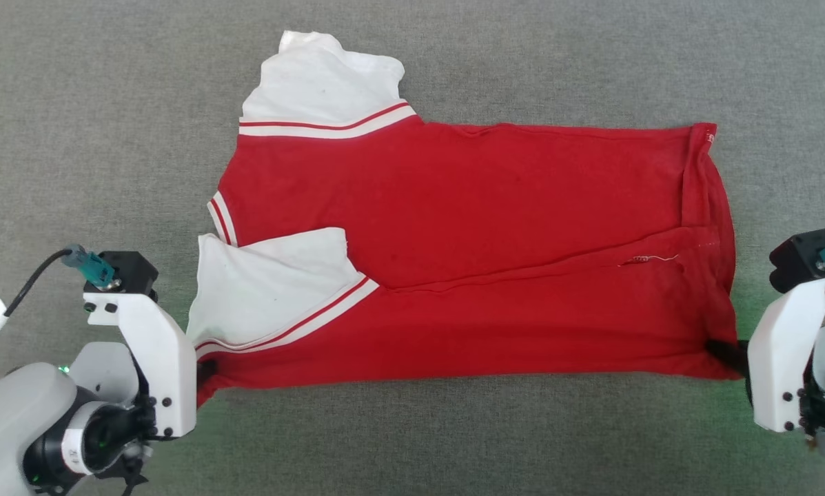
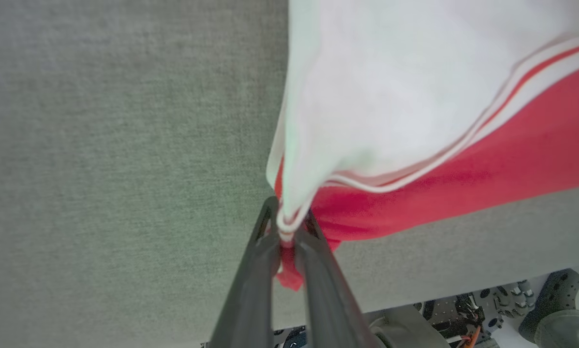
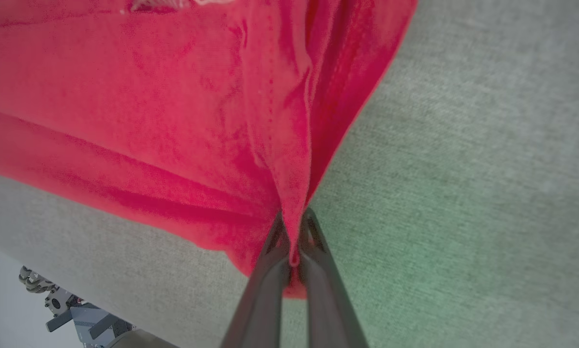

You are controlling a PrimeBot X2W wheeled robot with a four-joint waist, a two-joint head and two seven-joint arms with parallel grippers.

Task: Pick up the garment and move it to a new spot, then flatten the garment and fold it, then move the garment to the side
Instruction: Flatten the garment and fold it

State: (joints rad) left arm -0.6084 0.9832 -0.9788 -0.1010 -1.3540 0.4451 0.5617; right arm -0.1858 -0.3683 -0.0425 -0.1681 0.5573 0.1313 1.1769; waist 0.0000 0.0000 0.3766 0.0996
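Observation:
The garment [image 1: 467,255], red with white sleeves and striped trim, lies spread sideways on the grey cloth surface, its lower part folded over the body. My left gripper [image 1: 204,370] is shut on the garment's near left corner, where the white sleeve [image 2: 376,96] meets red cloth. The left wrist view shows red and white fabric pinched between my left gripper [image 2: 287,227]. My right gripper [image 1: 726,355] is shut on the near right hem corner. In the right wrist view a red fold [image 3: 289,159] runs down into my right gripper [image 3: 294,227].
Grey fabric [image 1: 109,138] covers the table on all sides of the garment. The table's near edge and parts of the robot base [image 2: 463,309] show at the bottom of the left wrist view.

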